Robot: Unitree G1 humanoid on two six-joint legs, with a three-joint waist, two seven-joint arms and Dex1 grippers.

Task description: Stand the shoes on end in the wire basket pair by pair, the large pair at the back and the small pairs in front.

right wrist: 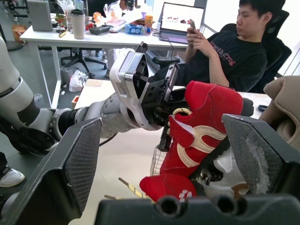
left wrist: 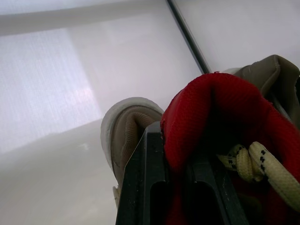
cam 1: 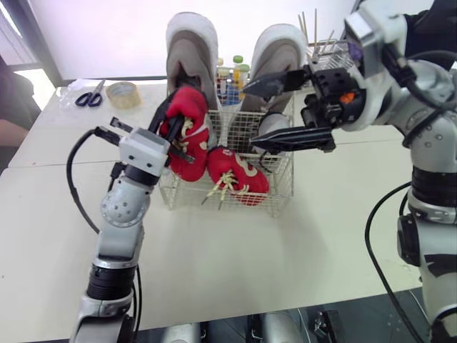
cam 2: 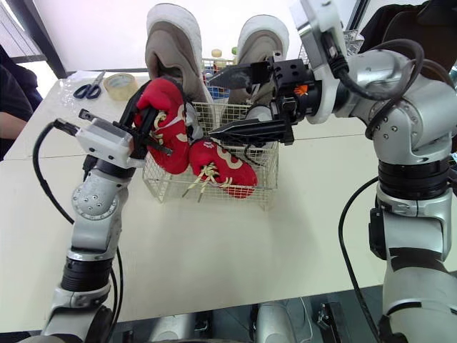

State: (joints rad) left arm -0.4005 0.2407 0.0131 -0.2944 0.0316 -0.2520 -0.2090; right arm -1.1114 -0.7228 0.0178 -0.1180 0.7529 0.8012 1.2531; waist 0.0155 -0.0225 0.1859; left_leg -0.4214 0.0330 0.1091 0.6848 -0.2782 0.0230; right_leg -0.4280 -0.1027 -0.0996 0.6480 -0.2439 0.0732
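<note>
The wire basket [cam 1: 280, 194] stands mid-table. Two large beige shoes [cam 1: 191, 50] [cam 1: 280, 48] stand on end at its back. My left gripper [cam 1: 174, 133] is shut on a small red shoe [cam 1: 189, 136], held upright at the basket's front left corner; the same red shoe [right wrist: 206, 122] appears in the right wrist view. A second red shoe [cam 1: 239, 175] lies tilted in the front of the basket. A small pale shoe [cam 1: 274, 127] sits at the right inside. My right gripper [cam 1: 250, 116] hangs open over the basket's right half, holding nothing.
Scissors [cam 1: 89, 96] and a tape roll [cam 1: 123, 94] lie at the table's far left. Small bottles [cam 1: 237, 70] stand behind the basket, and a wire holder with sticks [cam 1: 321, 44] at the back right. A person [right wrist: 229, 51] sits beyond the table's left side.
</note>
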